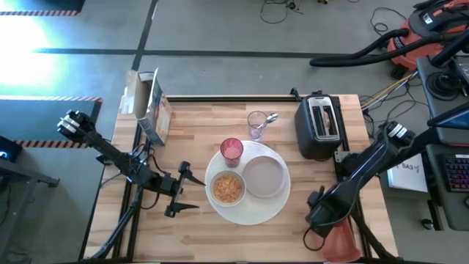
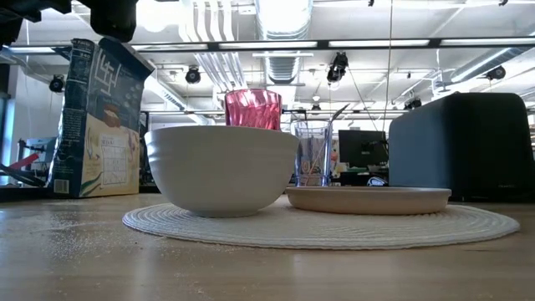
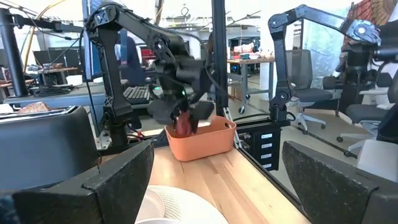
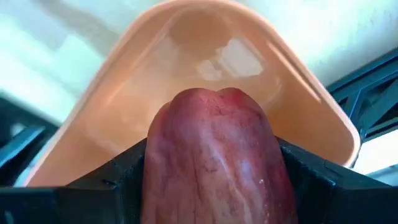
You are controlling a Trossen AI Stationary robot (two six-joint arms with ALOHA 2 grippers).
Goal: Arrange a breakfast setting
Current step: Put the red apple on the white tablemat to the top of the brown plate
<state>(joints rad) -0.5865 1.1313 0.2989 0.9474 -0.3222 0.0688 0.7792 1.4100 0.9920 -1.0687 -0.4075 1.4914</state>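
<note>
The right gripper [image 3: 183,118] hangs over the orange bin [image 3: 202,138] at the table's near right corner, its jaws closed on the red fruit [image 4: 214,158], which fills the gap between them just above the bin's hollow. Smooth, rounded and glossy, the fruit looks light but slippery and probably bruises easily, so I judge the present hold across its widest middle, kept gentle, the safest. The left gripper [image 1: 182,189] waits with its fingers spread wide, left of the woven placemat [image 1: 275,209]. On the mat stand one white bowl [image 1: 227,188] filled with cereal, one pale plate [image 1: 264,177] and one pink cup [image 1: 231,149]. Behind them stand one clear glass [image 1: 256,125] with one spoon [image 1: 270,117], one black toaster [image 1: 319,126] and one cereal box [image 1: 154,108].
</note>
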